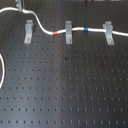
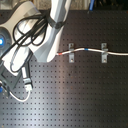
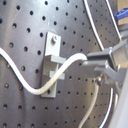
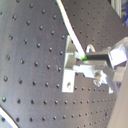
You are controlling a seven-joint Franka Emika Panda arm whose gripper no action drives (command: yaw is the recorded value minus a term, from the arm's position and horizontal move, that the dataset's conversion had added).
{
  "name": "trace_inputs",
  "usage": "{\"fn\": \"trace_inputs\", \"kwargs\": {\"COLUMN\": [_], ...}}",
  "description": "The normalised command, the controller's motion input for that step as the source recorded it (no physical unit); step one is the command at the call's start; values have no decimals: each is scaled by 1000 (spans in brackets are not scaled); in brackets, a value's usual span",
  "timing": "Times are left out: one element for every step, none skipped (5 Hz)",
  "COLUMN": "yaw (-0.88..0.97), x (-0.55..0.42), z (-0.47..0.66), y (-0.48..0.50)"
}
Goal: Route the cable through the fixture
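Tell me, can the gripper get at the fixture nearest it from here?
Probably yes: in the first wrist view the fixture sits just ahead of the gripper, with only the cable it holds crossing between.

the white cable [image 1: 50, 32] runs across the black perforated board, its red band [image 1: 54, 33] and blue band [image 1: 88, 29] on either side of the middle clip. in the first wrist view it curves past the grey fixture [image 3: 52, 47], just beside the gripper.
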Motion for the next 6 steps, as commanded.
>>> {"fn": "trace_inputs", "kwargs": {"yaw": [329,0,220,320,449,600], "x": [40,0,54,-46,4,-112], "z": [0,15,441,446,231,139], "y": [53,0,-55,-49,0,77]}}
